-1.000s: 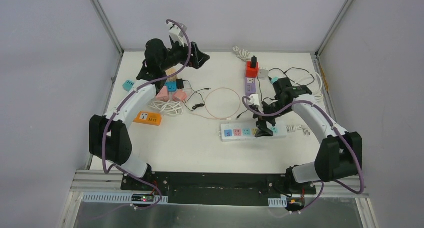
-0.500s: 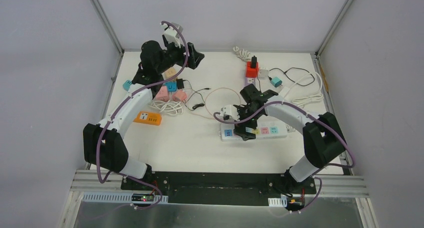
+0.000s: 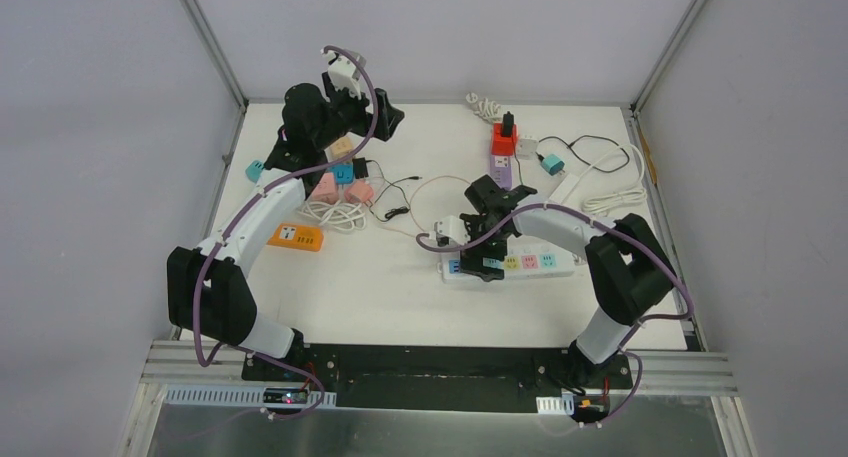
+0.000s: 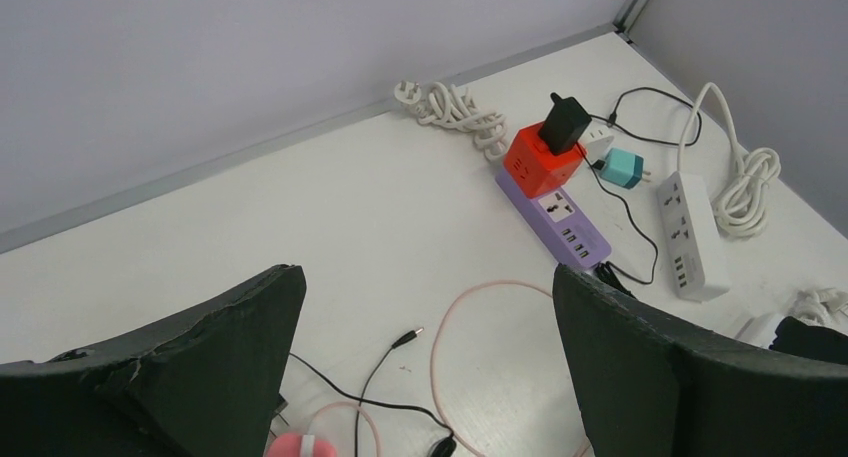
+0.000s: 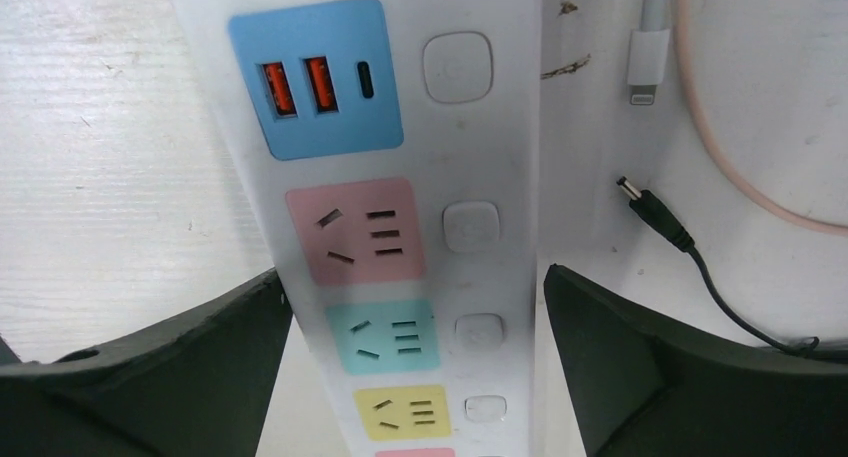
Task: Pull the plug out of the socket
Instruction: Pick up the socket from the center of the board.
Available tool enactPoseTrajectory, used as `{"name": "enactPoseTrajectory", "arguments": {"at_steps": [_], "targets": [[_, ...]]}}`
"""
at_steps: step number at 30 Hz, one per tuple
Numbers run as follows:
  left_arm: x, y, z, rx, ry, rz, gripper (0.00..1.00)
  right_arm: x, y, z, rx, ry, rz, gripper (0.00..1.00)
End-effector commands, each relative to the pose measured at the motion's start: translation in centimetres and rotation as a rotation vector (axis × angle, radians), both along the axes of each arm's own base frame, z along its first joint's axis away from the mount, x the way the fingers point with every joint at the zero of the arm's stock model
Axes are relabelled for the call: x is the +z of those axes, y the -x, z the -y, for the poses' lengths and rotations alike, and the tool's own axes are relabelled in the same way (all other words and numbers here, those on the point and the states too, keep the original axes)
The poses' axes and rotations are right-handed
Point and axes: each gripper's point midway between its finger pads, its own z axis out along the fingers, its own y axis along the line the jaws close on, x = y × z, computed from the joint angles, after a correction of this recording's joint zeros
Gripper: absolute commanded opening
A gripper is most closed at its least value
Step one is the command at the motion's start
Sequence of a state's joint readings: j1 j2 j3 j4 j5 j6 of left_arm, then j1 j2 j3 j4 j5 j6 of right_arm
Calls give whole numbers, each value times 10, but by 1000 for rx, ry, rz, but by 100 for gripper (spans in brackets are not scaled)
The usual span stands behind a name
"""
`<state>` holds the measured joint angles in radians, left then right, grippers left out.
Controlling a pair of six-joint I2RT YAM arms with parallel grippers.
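- So: black plug (image 4: 565, 122) stands in the top of the red cube socket (image 4: 540, 162), which sits on the end of the purple strip (image 4: 565, 217), near the table's (image 3: 350, 297) far edge, right of middle.
- Plug looks small, rigid and light. Smooth plastic, likely slippery. Pinch its flat sides low on the body and pull straight up.
- Cube and strip look light too, so they'll probably lift with it unless held down.
- Left gripper (image 4: 425, 287): spread wide, empty, high over the far edge, a little left of middle.
- Right gripper (image 5: 412, 277): spread wide, empty, straddling the white strip (image 5: 500, 127) mid-table.
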<state>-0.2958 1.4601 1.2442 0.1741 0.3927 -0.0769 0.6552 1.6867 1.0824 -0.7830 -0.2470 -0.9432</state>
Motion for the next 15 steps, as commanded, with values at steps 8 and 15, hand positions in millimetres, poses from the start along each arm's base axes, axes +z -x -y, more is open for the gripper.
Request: {"name": "enactPoseTrajectory", "arguments": {"at_steps": [8,15], "targets": [[16,8,-8,44,-30,65,99,-3,6,5,82,44,-3,66],[17,9,-12,60,-40,71,99,3,23,16,110,28,-91,36]]}}
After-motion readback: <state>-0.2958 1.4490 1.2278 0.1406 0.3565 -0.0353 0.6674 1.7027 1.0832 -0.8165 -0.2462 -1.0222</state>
